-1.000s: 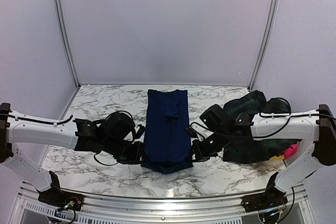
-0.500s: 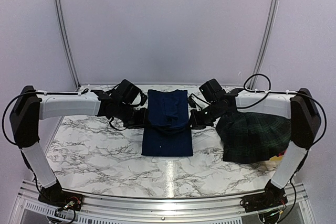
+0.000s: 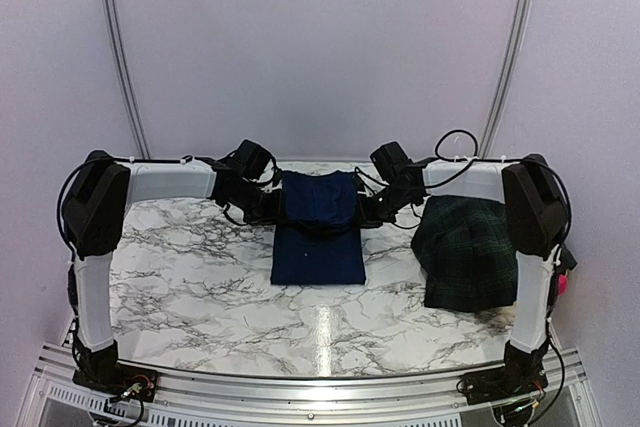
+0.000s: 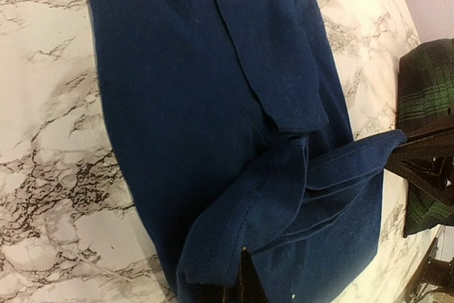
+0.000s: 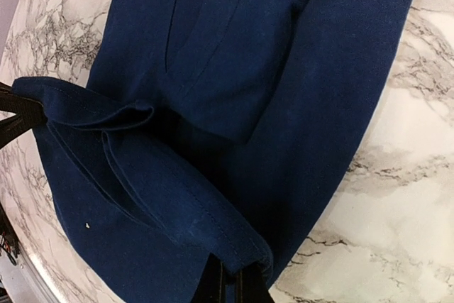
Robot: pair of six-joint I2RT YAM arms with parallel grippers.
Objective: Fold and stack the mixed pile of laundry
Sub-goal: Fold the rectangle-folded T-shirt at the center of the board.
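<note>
A: Top external: navy cloth [image 3: 318, 247] lies mid-way on the marble table [image 3: 180, 267], its near half being doubled over. Plaid garment [image 3: 465, 252] sits to its right, apart.
B: Left wrist: left gripper [image 4: 240, 287] pinches a folded hem corner.
A: Right wrist: right gripper [image 5: 228, 285] pinches the opposite corner, jaws pressed together.

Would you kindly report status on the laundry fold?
Left claw and right claw shut on navy cloth, edge raised. Plaid garment apart, to its right. Nothing in the way.
</note>
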